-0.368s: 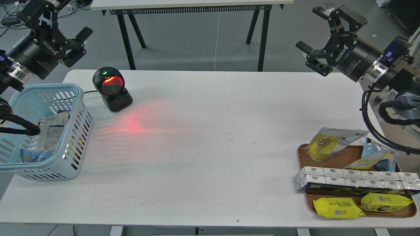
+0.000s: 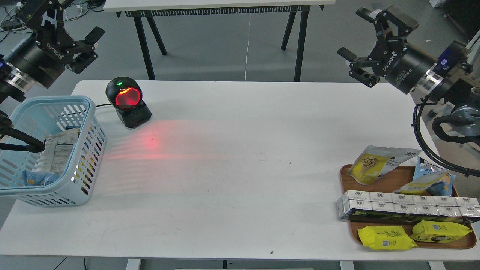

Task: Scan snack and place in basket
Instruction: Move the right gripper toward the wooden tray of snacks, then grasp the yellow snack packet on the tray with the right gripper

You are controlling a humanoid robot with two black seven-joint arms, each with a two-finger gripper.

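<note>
The snack (image 2: 377, 163), a white-grey pouch with a yellow panel of nuts, lies at the far-left corner of the brown tray (image 2: 397, 183) on the right. The light blue basket (image 2: 56, 98) stands at the table's left edge and holds a pale pouch (image 2: 60, 150) and a blue packet. My left gripper (image 2: 73, 22) is open and empty, up behind the basket. My right gripper (image 2: 360, 41) is open and empty, high behind the table's far-right corner, well above and behind the snack.
A black scanner (image 2: 127, 101) with a red window stands at the far left and throws red light on the table. The tray also holds a blue-and-yellow bag (image 2: 431, 180), a row of white cartons (image 2: 405, 206) and two yellow packets (image 2: 386, 238). A black part (image 2: 22, 144) crosses the basket.
</note>
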